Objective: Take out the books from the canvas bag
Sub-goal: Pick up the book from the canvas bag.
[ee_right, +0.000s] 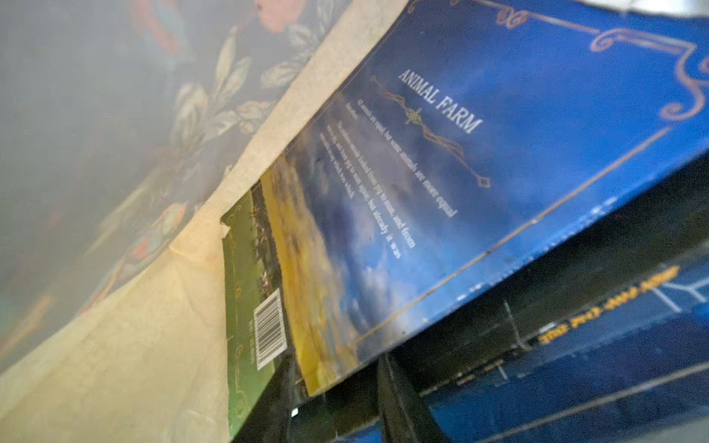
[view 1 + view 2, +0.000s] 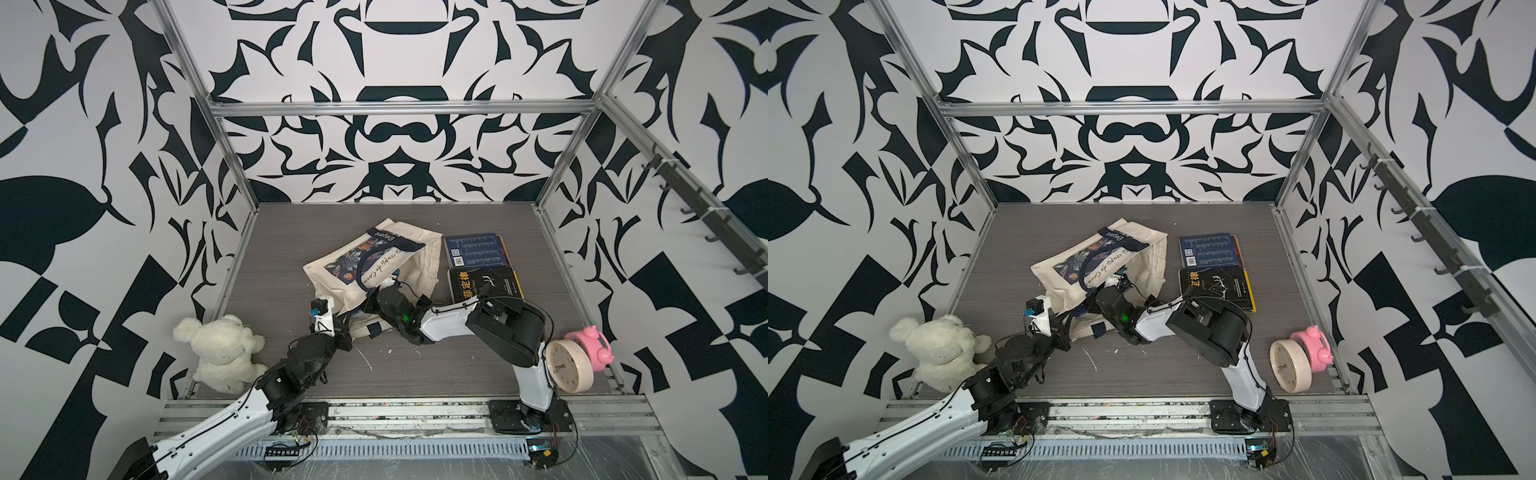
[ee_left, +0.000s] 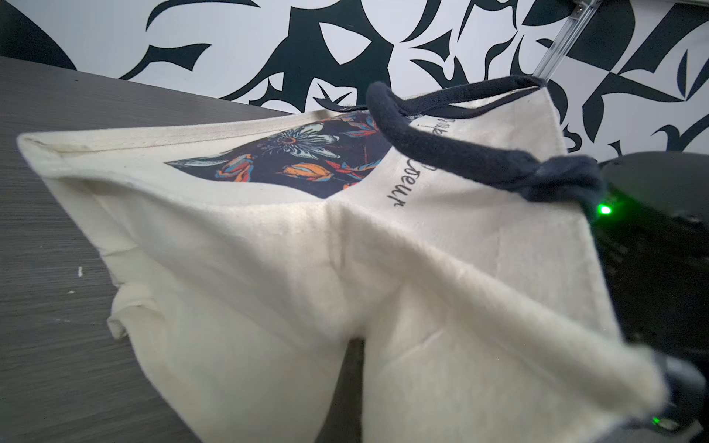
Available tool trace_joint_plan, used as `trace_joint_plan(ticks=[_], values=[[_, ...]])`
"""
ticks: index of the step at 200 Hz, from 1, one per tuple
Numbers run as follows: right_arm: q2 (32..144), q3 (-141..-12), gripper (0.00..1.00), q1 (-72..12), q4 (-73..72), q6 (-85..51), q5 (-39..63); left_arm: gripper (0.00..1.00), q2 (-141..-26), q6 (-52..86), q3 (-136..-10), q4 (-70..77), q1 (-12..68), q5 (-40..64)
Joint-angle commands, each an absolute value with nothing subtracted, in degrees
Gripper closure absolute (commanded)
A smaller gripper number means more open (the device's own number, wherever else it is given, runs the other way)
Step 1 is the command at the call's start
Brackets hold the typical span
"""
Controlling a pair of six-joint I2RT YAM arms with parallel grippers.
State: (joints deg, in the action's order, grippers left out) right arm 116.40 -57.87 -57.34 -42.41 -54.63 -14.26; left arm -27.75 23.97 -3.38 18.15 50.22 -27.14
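Note:
The cream canvas bag [image 2: 419,253] [image 2: 1144,259] lies crumpled mid-table, its floral print up. My left gripper [image 2: 345,328] is shut on the bag's near edge, and cloth [image 3: 268,268] hides its jaws in the left wrist view. My right gripper [image 1: 335,379] is inside the bag's mouth, open, with its two fingers either side of the corner of a blue book [image 1: 460,172] titled Animal Farm. A darker blue book [image 1: 575,364] lies beneath it. Outside the bag, right of it, lie a dark blue book [image 2: 476,249] and a black book with yellow lettering [image 2: 486,284].
A white plush bear [image 2: 220,353] sits at the near left. A cream round clock [image 2: 569,365] and a pink alarm clock [image 2: 596,343] stand at the near right beside my right arm's base. Aluminium frame posts and patterned walls close in the table's sides and back.

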Motion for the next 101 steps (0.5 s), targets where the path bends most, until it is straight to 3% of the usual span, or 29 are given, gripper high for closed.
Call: trace_joint_plan(ticks=[1,64,101], values=[[112.82,-58.27,0.62,-56.96,-50.04,-52.72,-12.48,1.0,-26.8,23.49,-3.61,22.85,50.57,-23.33],[113.82,-57.58,0.64,-55.52,-52.07,-58.11,-8.87,1.0,-27.07,23.47,-3.64,23.03,50.59,-23.14],[112.12,-57.24,0.64,-55.03,-45.98,-62.82,-10.54,1.0,-27.08,23.47,-3.69,23.1,50.55,-23.05]])
